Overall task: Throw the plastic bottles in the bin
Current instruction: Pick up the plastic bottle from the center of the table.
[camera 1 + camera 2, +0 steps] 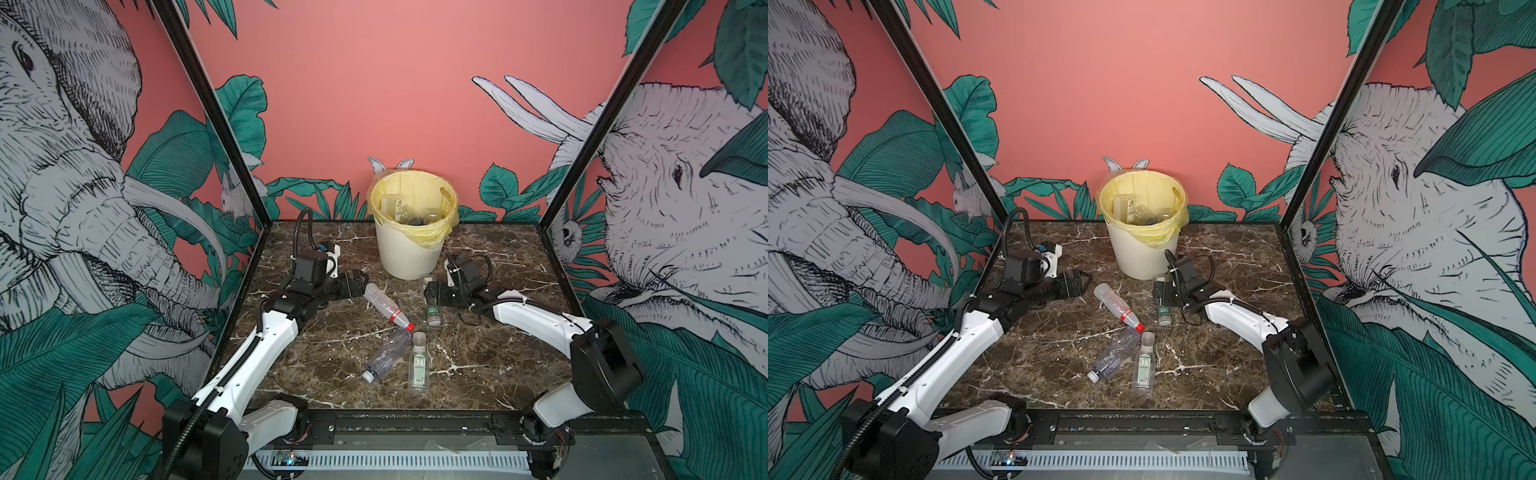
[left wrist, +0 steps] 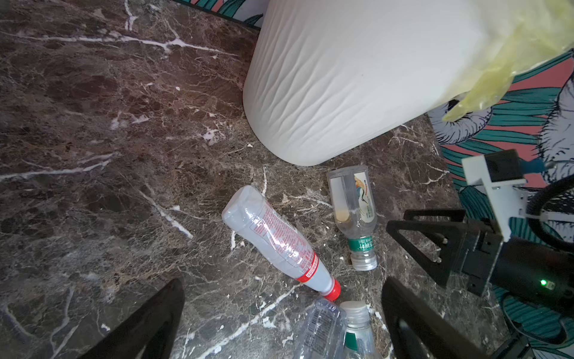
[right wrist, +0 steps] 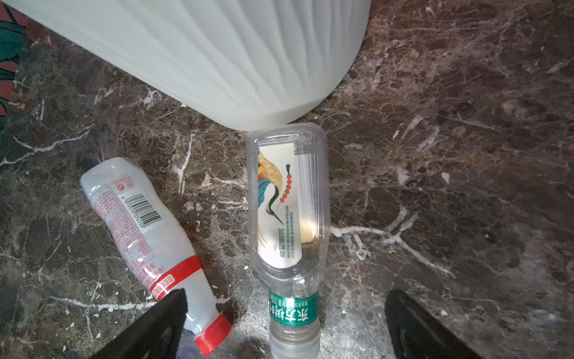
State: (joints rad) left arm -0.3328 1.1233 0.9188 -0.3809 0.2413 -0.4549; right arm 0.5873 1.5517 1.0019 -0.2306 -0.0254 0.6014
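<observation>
- While both arms sit low over the marble table point(image 1: 498, 353), the right gripper point(image 3: 287, 307) is the one nearer the crane-labelled bottle point(image 3: 289, 205). Its jaws are spread wide and hold nothing.
- That bottle lies flat with its base just beside the foot of the bin point(image 1: 409, 253). Its long axis runs away from the bin, clear cap toward the robot.
- Its green-banded neck lies between the two black fingers point(image 3: 149, 335), so closing would likely squeeze across its width. How high the fingers hang above it is hard to judge.
- The red-capped bottle point(image 1: 386, 307) lies aslant just beside it, close to one right finger, and might get nudged.
- The left gripper point(image 1: 358, 286), jaws also spread and empty, is near that bottle's base end.
- A crushed clear bottle point(image 1: 384, 353) and a green-labelled bottle point(image 1: 417, 368) lie nearer the robot.
</observation>
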